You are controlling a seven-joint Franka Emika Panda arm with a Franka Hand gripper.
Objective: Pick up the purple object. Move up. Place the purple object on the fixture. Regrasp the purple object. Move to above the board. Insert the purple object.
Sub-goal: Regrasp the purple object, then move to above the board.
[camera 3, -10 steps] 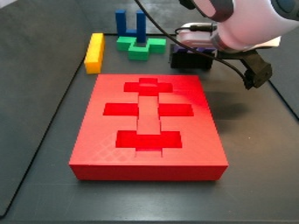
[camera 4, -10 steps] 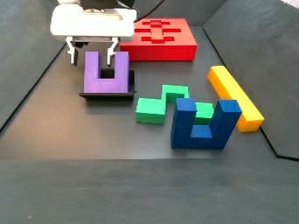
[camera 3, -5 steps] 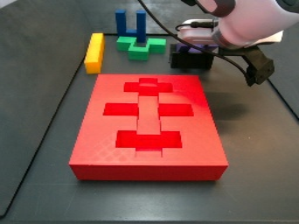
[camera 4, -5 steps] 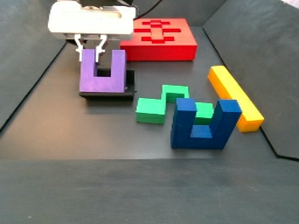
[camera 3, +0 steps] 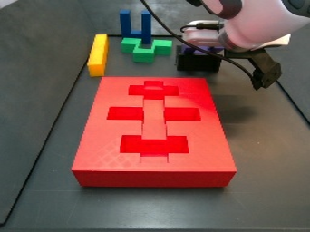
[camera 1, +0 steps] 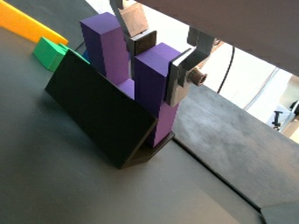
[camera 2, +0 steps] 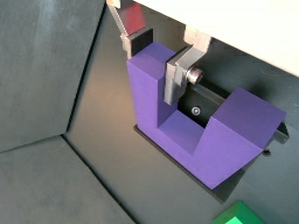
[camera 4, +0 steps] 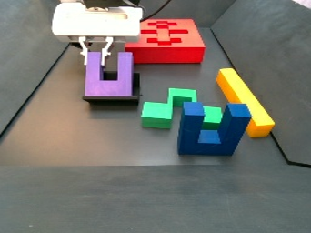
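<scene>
The purple object (camera 4: pixel 107 76) rested on the fixture (camera 1: pixel 103 120), its 2 prongs pointing up toward the gripper (camera 2: pixel 158 59). The gripper sat at 1 prong, its silver plates either side of it; whether the pads were clenched on it or just off it, I cannot tell. The block looked rigid, light and matte, so a firm pinch across 1 prong should hold. The board (camera 4: pixel 170 40) lay just beyond.

pincer (camera 4: pixel 101 50): side-view grip unclear | fixture (camera 3: pixel 198 62): mostly clear of arm | green block (camera 2: pixel 244 215): cropped
</scene>
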